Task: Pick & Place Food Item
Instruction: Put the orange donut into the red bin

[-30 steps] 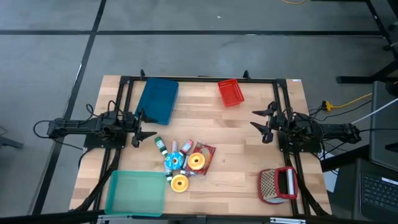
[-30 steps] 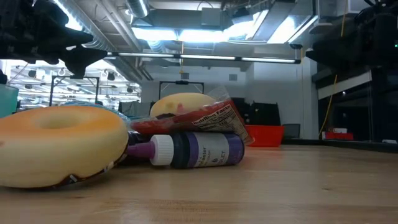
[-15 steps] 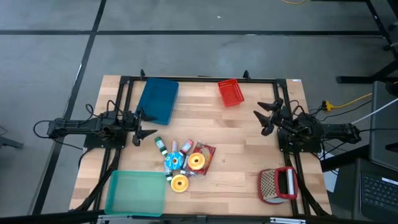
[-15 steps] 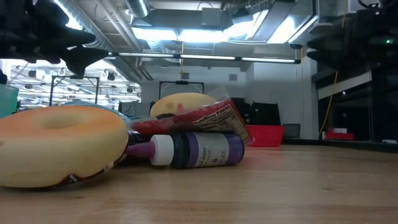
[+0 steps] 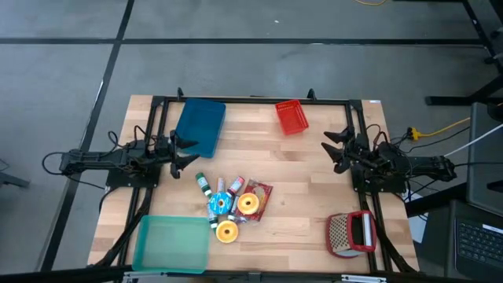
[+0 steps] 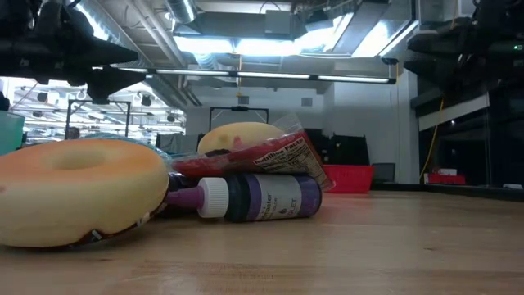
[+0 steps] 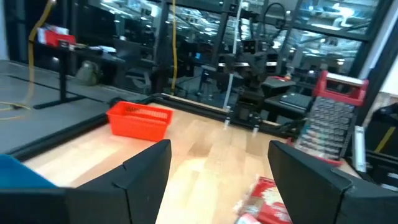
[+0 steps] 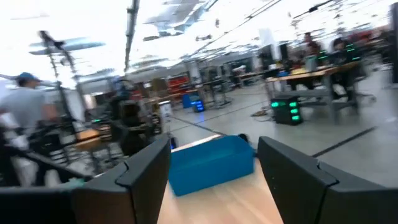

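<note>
The food items lie in a heap at the table's middle. There are two yellow donuts (image 5: 248, 204) (image 5: 226, 231), a red packet (image 5: 260, 193) and small bottles (image 5: 203, 185). In the low view the near donut (image 6: 78, 190) rests on the wood beside a purple bottle (image 6: 255, 197) lying on its side. My left gripper (image 5: 184, 151) hovers open at the table's left side, above the wood. My right gripper (image 5: 336, 149) hovers open at the right side. Both point level toward the table's middle, with nothing between their fingers (image 7: 144, 177) (image 8: 140, 180).
A blue tray (image 5: 199, 126) lies at the far left and a small red basket (image 5: 291, 117) at the far middle. A teal bin (image 5: 170, 242) stands at the near left, a red-and-grey grater (image 5: 351, 233) at the near right. A person (image 8: 18, 118) stands beyond the table.
My left gripper has swung a little toward the table's far edge. My right gripper has rolled about its own line and tipped slightly upward, also swinging toward the far edge. Both have stayed open, and nothing on the table has moved.
</note>
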Motion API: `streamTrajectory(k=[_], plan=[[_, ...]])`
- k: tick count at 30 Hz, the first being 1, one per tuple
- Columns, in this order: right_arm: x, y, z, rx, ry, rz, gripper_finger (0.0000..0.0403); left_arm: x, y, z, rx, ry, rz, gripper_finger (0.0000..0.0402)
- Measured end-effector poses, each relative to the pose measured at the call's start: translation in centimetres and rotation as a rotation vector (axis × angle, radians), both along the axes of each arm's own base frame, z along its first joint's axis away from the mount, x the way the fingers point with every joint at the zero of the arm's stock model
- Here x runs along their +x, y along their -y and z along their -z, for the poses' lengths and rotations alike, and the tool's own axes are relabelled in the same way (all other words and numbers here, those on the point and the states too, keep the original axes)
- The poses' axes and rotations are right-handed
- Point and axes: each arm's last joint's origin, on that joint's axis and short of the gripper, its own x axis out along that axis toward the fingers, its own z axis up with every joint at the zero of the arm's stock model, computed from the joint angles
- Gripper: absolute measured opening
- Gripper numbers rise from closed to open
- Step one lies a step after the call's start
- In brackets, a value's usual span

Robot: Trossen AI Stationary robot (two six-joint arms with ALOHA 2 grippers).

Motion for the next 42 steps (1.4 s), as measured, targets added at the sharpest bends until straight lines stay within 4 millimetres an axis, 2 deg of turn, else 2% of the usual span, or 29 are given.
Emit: streamTrajectory(k=[5, 9, 13, 19, 21, 24, 26, 28, 30, 33, 36, 42], plan=[[0.0, -0.1, 0.0, -0.03, -0.008, -0.019, 0.0245, 0.0, 0.1, 0.0, -0.055, 0.015, 0.027, 0.0265], [-0.1, -0.1, -0.3, -0.087, 0.003, -0.003, 0.0245, 0.0, 0.2, -0.4, 0.048, 0.035, 0.057, 0.0265], [-0.1, -0.1, -0.4, -0.105, 0.003, 0.002, 0.0245, 0.0, 0.2, -0.4, -0.013, 0.05, 0.086, 0.0265], [-0.1, 0.0, -0.5, -0.262, -0.04, 0.056, 0.0245, -0.1, 0.0, -0.5, -0.017, 0.057, -0.014, 0.0265], [-0.3, 0.0, -0.9, -0.299, -0.005, 0.085, 0.0245, -0.1, -0.1, -0.5, 0.009, 0.049, -0.049, 0.0265], [-0.5, 0.0, -1.6, -0.181, 0.11, 0.046, 0.0245, -0.1, -0.2, -0.5, 0.039, 0.039, -0.077, 0.0265], [-0.5, -0.2, -1.7, -0.123, 0.149, -0.058, 0.0245, -0.1, -0.1, -0.5, -0.006, 0.054, -0.023, 0.0264], [-0.1, -0.4, -1.5, -0.064, 0.14, -0.145, 0.0245, 0.1, 0.2, -0.5, -0.027, 0.056, 0.077, 0.0264], [0.6, -0.5, -0.9, -0.013, 0.071, -0.174, 0.0245, 0.3, 0.3, -0.4, -0.058, 0.046, 0.105, 0.0262], [1.8, -0.3, 0.2, 0.024, -0.045, -0.101, 0.0245, 0.7, 0.4, -0.2, -0.051, -0.017, 0.101, 0.0254], [2.8, -0.3, 0.6, 0.015, -0.09, -0.064, 0.0245, 1.5, 0.4, 0.0, -0.055, -0.141, 0.059, 0.0248], [4.4, -0.3, -0.8, -0.042, -0.121, -0.034, 0.0245, 4.4, 0.9, -1.3, -0.032, -0.447, 0.06, 0.0247]])
